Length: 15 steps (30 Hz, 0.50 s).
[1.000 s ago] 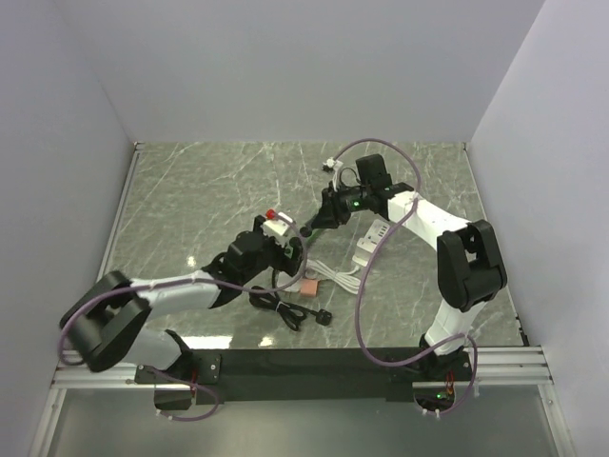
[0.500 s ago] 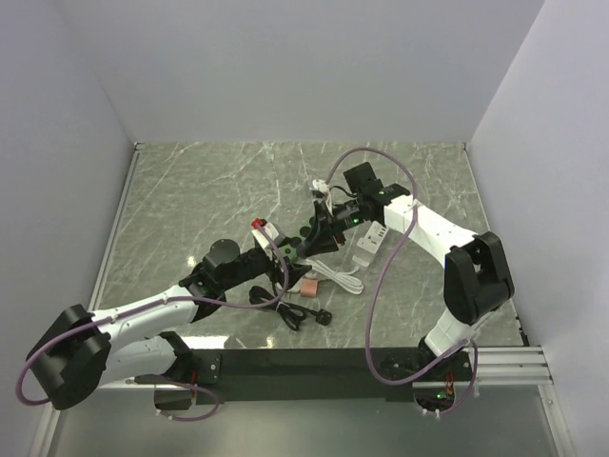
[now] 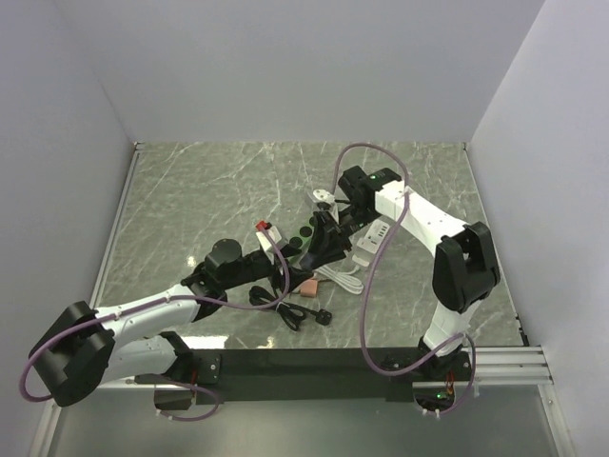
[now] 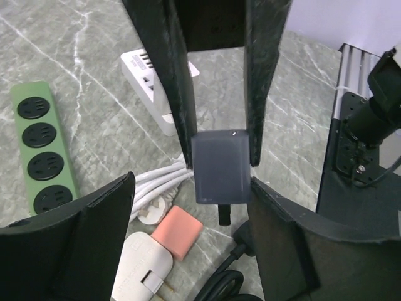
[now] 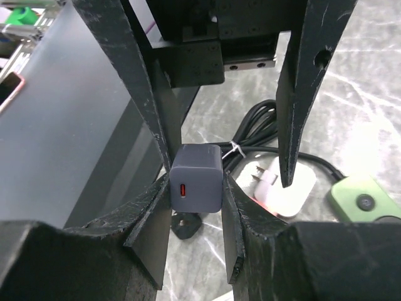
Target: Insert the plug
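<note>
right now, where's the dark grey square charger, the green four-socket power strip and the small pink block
dark grey square charger (image 4: 219,168), left wrist view, centre of flat face
green four-socket power strip (image 4: 42,150), left wrist view, body between middle sockets
small pink block (image 4: 177,231), left wrist view, top face

You'll find no word, brand or number readable in any view, the grey plug block (image 5: 196,179) shows you only a small red slot on its face, dark marks on the white power strip (image 4: 150,68) too small to read
</note>
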### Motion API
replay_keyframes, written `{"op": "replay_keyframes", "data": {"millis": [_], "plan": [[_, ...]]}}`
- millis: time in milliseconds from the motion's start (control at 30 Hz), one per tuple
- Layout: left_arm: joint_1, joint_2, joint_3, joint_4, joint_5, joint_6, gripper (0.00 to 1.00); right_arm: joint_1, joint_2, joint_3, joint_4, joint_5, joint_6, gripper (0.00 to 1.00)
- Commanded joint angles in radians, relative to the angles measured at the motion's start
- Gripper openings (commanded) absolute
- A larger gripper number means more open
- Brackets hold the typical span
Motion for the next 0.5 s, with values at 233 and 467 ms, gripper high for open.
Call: {"op": "replay_keyframes", "data": {"millis": [233,467], "plan": [[-0.002,0.049,0.043,0.111,0.107,-0.036,0.75,0.028,-0.023,0.023,0.094,0.030,0.160,0.00],[-0.002,0.085,0.058,0.140,0.125,-0.042,0.70,0.078,-0.134,-0.137,0.523,0.170,0.532,0.00]]}}
